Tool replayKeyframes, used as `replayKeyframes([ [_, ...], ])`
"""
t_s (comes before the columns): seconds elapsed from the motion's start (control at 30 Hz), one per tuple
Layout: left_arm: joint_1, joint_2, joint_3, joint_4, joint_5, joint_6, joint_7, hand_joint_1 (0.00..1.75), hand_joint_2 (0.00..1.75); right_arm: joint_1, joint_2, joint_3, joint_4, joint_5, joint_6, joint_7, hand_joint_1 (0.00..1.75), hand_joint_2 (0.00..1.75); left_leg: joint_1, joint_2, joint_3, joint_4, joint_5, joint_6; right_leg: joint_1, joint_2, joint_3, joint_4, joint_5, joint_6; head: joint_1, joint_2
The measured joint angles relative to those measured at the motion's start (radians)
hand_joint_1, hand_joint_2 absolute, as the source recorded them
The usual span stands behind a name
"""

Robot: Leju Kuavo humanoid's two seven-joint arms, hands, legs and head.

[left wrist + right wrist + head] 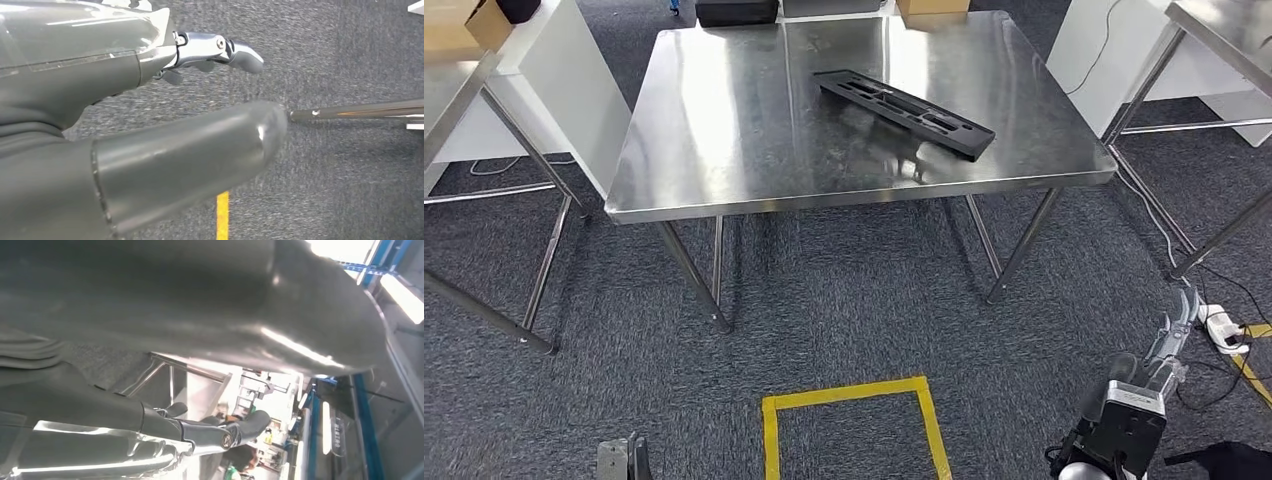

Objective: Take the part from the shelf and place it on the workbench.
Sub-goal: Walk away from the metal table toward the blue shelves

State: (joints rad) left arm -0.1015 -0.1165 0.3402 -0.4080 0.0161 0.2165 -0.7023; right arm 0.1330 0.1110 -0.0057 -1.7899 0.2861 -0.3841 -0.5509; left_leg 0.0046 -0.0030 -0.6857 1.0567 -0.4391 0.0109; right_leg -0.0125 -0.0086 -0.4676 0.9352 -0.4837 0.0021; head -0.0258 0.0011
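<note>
The black part (905,111) lies flat on the steel tabletop (724,130), in the right half of it, set at a diagonal with one end toward the far middle and the other end toward the near right edge. No hand touches it.

Both arms hang low, well apart from the tabletop. In the left wrist view the left hand (165,130) is above the grey carpet (350,175); its thick grey thumb and one silver finger (220,50) are stretched out and apart, and nothing is between them. In the right wrist view the right hand (200,390) also holds nothing; its dark fingers (240,430) are a little bent but apart from the thumb. In the head view the right arm (1124,420) comes in at the lower right corner.

On the carpet in front of the tabletop there is a square of yellow tape (849,396). A white power strip (1221,325) with cables lies on the floor at the right, near another table's leg.
</note>
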Motion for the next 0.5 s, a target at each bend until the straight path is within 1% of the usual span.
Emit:
replayKeyframes([
  [0.03,0.001,0.0,0.0,0.0,0.001,0.0,0.0,0.0,0.0,0.001,0.0,0.0,0.001,-0.001,0.0,0.0,0.0,0.0,0.002,0.0,-0.015,0.063,-0.053,-0.006,0.0,-0.001,-0.011,0.002,0.01,-0.004,-0.004,0.0],
  [0.07,0.001,0.0,0.001,0.0,0.0,0.0,0.0,0.0,0.0,0.002,0.0,0.0,0.001,-0.001,0.0,0.0,0.0,0.0,0.004,0.0,-0.029,0.129,-0.092,-0.01,0.001,-0.001,-0.025,0.004,0.02,-0.004,-0.007,0.0],
  [0.1,0.001,0.0,0.003,0.0,-0.001,-0.002,0.0,0.0,0.0,0.003,0.0,0.0,0.002,-0.002,-0.001,0.0,0.0,0.0,0.004,0.0,-0.033,0.176,-0.108,-0.013,0.001,-0.002,-0.041,0.008,0.03,-0.004,-0.007,0.0],
  [0.13,0.001,0.0,0.004,0.0,-0.003,-0.003,0.0,0.0,0.0,0.004,0.0,0.0,0.002,-0.002,-0.002,0.001,0.0,0.0,0.005,0.0,-0.024,0.195,-0.102,-0.013,0.001,-0.001,-0.056,0.012,0.038,-0.002,-0.008,0.0],
  [0.17,0.001,0.0,0.005,0.0,-0.005,-0.005,0.0,0.0,0.0,0.006,0.0,0.0,0.003,-0.002,-0.003,0.001,0.0,0.0,0.005,0.0,0.003,0.177,-0.079,-0.012,0.001,-0.001,-0.071,0.018,0.045,0.0,-0.008,0.0],
  [0.2,0.001,0.0,0.006,0.0,-0.008,-0.008,0.0,0.0,0.0,0.009,0.0,0.0,0.002,-0.002,-0.005,0.002,0.0,0.0,0.005,0.0,0.047,0.128,-0.054,-0.009,0.001,-0.001,-0.083,0.024,0.05,0.003,-0.009,0.0],
  [0.23,0.0,0.001,0.006,-0.001,-0.011,-0.01,0.0,0.0,0.0,0.013,0.0,0.0,0.001,-0.003,-0.006,0.002,0.0,0.0,0.005,-0.001,0.097,0.063,-0.043,-0.004,0.001,-0.001,-0.093,0.029,0.054,0.007,-0.009,0.0],
  [0.27,-0.002,0.002,0.006,-0.001,-0.013,-0.013,0.0,0.0,0.0,0.016,0.0,-0.001,-0.001,-0.003,-0.008,0.003,0.0,0.0,0.003,-0.002,0.142,0.0,-0.041,0.001,0.002,-0.002,-0.1,0.033,0.058,0.012,-0.008,0.0],
  [0.3,-0.003,0.002,0.006,-0.001,-0.015,-0.014,0.0,0.0,0.0,0.019,0.001,-0.001,-0.004,-0.003,-0.01,0.003,0.0,0.0,0.0,-0.003,0.171,-0.045,-0.046,0.005,0.003,-0.003,-0.105,0.036,0.063,0.019,-0.008,0.0],
  [0.33,-0.004,0.002,0.006,-0.002,-0.017,-0.015,0.0,0.0,0.0,0.022,0.001,-0.001,-0.008,-0.003,-0.012,0.003,0.0,0.0,-0.003,-0.004,0.183,-0.069,-0.054,0.009,0.003,-0.004,-0.109,0.038,0.069,0.027,-0.007,0.0],
  [0.37,-0.004,0.002,0.006,-0.002,-0.017,-0.015,0.0,0.0,0.0,0.025,0.002,-0.002,-0.012,-0.003,-0.013,0.003,0.0,0.0,-0.006,-0.004,0.184,-0.078,-0.052,0.015,0.002,-0.005,-0.111,0.037,0.076,0.035,-0.006,0.0],
  [0.4,-0.004,0.001,0.006,-0.002,-0.018,-0.015,0.0,0.0,0.0,0.03,0.002,-0.002,-0.016,-0.003,-0.014,0.004,0.0,0.0,-0.005,-0.003,0.18,-0.082,-0.045,0.023,0.001,-0.004,-0.116,0.039,0.079,0.041,-0.006,0.0],
  [0.43,-0.005,0.001,0.006,-0.002,-0.018,-0.015,0.0,0.0,0.0,0.036,0.003,-0.004,-0.019,-0.003,-0.015,0.004,0.0,0.0,-0.003,-0.001,0.175,-0.086,-0.037,0.032,0.0,-0.003,-0.124,0.046,0.071,0.043,-0.006,0.0],
  [0.47,-0.007,0.0,0.007,-0.002,-0.018,-0.015,0.0,0.0,0.0,0.041,0.003,-0.006,-0.023,-0.003,-0.015,0.005,0.0,0.0,-0.001,0.002,0.167,-0.091,-0.027,0.042,0.0,-0.001,-0.137,0.07,0.049,0.042,-0.003,0.0],
  [0.5,-0.008,-0.001,0.008,-0.003,-0.018,-0.014,0.0,0.0,0.0,0.045,0.003,-0.008,-0.026,-0.003,-0.015,0.005,0.0,0.0,0.001,0.005,0.157,-0.093,-0.016,0.05,-0.002,0.001,-0.155,0.117,0.011,0.038,0.001,0.0],
])
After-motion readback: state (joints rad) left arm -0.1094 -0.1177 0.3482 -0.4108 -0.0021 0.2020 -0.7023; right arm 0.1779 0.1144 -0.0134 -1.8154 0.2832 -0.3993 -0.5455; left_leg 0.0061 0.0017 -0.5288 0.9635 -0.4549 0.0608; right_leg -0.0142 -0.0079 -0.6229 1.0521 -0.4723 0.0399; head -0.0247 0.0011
